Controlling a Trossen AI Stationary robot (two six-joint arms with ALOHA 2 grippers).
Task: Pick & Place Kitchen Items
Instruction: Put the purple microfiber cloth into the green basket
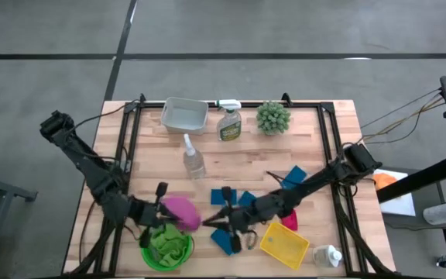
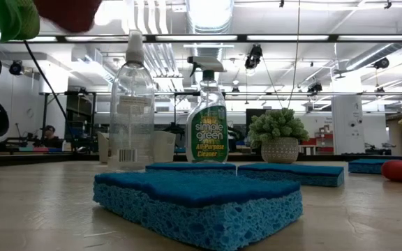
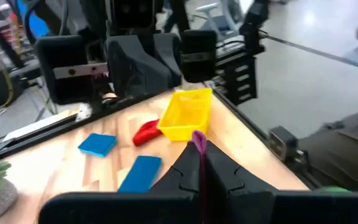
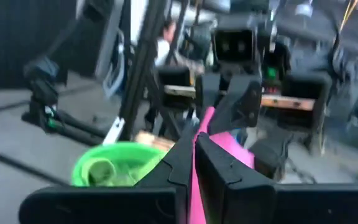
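Pink cloth, bunched and limp, pinched between left gripper and right gripper, both clamped on it above green bowl; fingertips in view.

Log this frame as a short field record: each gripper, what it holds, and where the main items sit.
left gripper: shut on the pink cloth, beside the green bowl
right gripper: shut on the same pink cloth, from the opposite side
green bowl: near table edge, green cloth inside
yellow bin: near edge, red item beside it
blue sponges: scattered mid-table
spray bottles: far half, by the grey tray and potted plant
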